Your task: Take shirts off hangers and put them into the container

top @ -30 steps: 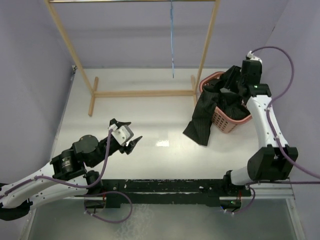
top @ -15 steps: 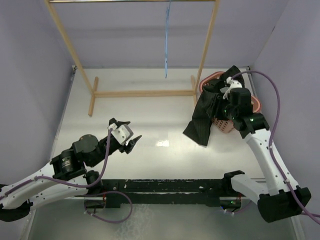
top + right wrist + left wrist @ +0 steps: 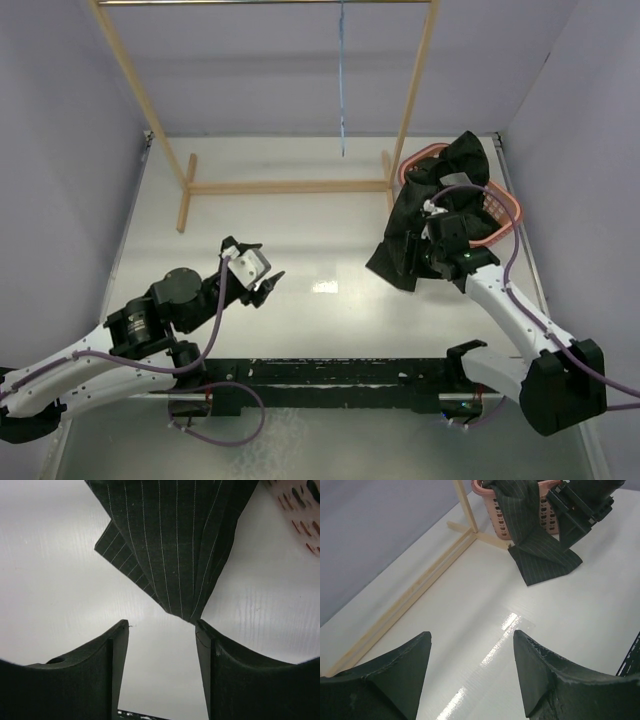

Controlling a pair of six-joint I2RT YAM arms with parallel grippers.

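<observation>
Right jaws, swung down from above the salmon-pink lattice plastic laundry basket [image 3: 500, 215], now gape empty over the black pinstriped button-up shirt's [image 3: 405, 240] tail, draped off the basket's rim onto the tabletop [image 3: 300, 230]; tucking-in remains; left jaws wide, idle.

We can read no lettering, number, brand or sign anywhere: the shirt [image 3: 175, 540] shows only thin pale pinstripes, and the basket [image 3: 501, 522] under it carries no legible mark.
</observation>
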